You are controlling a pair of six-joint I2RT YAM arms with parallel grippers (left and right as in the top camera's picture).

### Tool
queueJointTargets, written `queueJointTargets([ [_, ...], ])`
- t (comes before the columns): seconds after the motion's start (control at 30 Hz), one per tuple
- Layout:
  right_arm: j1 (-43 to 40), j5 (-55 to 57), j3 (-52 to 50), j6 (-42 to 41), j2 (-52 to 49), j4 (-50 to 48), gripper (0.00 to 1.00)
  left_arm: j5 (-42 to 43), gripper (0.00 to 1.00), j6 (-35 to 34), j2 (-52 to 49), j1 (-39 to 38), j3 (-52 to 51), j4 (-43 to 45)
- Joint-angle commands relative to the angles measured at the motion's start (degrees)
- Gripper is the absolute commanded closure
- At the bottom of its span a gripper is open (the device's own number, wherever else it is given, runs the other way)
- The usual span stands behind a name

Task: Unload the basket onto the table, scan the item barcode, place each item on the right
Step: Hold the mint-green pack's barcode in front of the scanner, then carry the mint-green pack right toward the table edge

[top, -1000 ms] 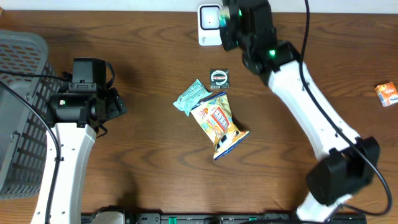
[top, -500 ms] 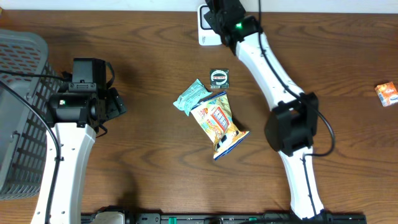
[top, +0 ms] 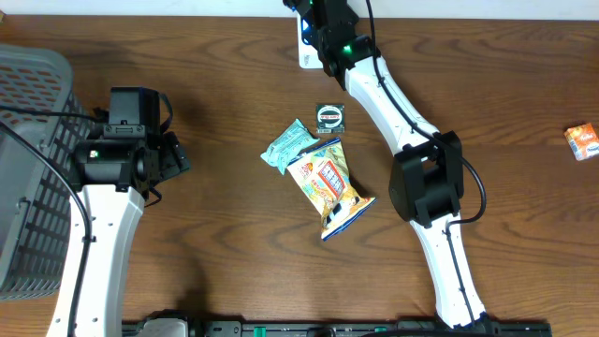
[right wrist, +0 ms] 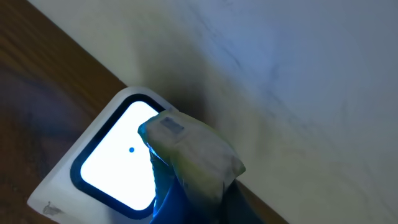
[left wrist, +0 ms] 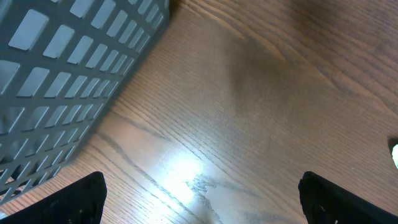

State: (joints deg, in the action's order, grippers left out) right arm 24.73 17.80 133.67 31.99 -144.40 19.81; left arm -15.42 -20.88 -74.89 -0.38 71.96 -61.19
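A: Right gripper (top: 315, 26) state?
B: Shut tight on a small pale packet (right wrist: 191, 155). The fingers themselves are barely made out in the wrist view, but the packet is pinched from below.

A: Packet position?
B: Held right in front of the scanner (right wrist: 106, 171), overlapping the upper right edge of its lit window. Contact cannot be told, and no barcode can be read on the side shown.

A: Left gripper (left wrist: 205, 200)?
B: Jaws spread wide, nothing held. It is parked well off to the scanner's left over bare table (left wrist: 261, 112), beside the basket (left wrist: 68, 68).

A: Anything else logged?
B: A dark packet (top: 329, 116), a teal packet (top: 288, 145) and a chip bag (top: 329, 187) are lying a little nearer the robot than the scanner. An orange pack (top: 582, 140) is far to the scanner's right.

A: Progress?
B: Pick-up and carry are judged done, since the item is presented at the window. The scan itself is judged in hand, as no read confirmation can be seen. A small turn of the packet may be needed if the code is not faced to the glass. Afterwards a drop-off is probably left, and possibly the table items too.
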Motion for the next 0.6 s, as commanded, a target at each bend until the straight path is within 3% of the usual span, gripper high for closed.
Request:
queueJointTargets([
  [0.0, 0.5, 0.02, 1.42, 0.37, -1.2, 0.17, 0.99, -1.16, 0.02, 0.5, -0.04, 0.22, 0.15, -0.17],
  [0.23, -3.13, 9.73, 1.44, -4.96, 1.55, 4.57, 0.99, -1.16, 0.02, 0.5, -0.04, 0.22, 0.15, -0.17],
  [0.57, -18.51, 9.99, 1.44, -18.14, 4.04, 27.82, 0.99, -1.18, 0.02, 0.5, -0.04, 0.22, 0.15, -0.17],
])
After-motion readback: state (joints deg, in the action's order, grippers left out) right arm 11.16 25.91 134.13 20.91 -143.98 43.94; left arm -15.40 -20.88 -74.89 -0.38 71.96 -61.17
